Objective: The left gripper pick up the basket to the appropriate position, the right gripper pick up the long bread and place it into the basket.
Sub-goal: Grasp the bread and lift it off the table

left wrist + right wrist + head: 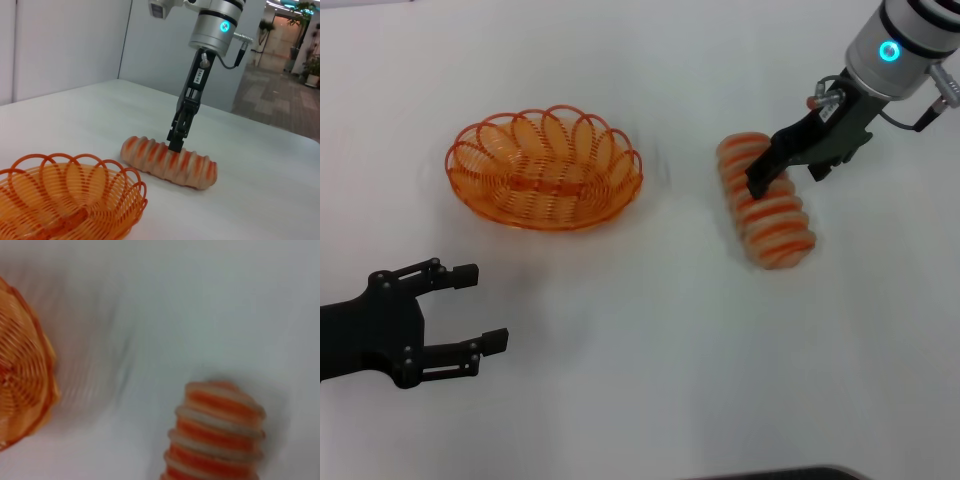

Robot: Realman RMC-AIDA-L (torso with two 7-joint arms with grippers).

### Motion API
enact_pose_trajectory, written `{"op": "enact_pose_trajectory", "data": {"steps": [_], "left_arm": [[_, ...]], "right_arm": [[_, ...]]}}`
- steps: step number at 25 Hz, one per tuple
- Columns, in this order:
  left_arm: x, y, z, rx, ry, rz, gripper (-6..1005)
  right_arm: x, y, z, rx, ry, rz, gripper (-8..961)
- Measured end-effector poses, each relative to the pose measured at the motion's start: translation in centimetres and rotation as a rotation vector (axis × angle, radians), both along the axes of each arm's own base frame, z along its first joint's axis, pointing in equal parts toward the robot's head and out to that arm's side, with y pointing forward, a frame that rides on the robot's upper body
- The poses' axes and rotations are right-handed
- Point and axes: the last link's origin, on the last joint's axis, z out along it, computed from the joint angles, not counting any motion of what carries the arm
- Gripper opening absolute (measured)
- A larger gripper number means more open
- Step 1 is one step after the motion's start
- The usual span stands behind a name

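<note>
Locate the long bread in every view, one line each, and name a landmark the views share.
Head view: long bread right of centre, under the right gripper.
Left wrist view: mid-frame, on the table.
Right wrist view: lower right, one end only.
Shared landmark: basket.

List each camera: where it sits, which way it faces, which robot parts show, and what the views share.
Head: looks down on the table; left gripper open near the basket, right gripper at the long bread.
Left wrist: low, faces across the basket toward bread and right gripper; own fingers unseen.
Right wrist: above, looks down on bread end and basket edge; no fingers.
Shared: all show basket and bread.
</note>
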Motion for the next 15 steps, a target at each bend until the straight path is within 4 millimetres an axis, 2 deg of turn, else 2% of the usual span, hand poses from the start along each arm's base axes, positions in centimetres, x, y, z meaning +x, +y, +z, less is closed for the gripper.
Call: {"op": "enact_pose_trajectory", "data": {"steps": [7, 15], "left_arm": [[0.0, 0.2, -0.1, 0.007, 0.006, 0.002, 861], [0.0, 0.3, -0.1, 0.008, 0.007, 0.002, 861]], "right_arm": [[-0.8, 0.3, -1.0, 0.002, 0.049, 0.017, 901], [-0.6, 0.2, -1.5, -0.015, 0.043, 0.009, 900]]}}
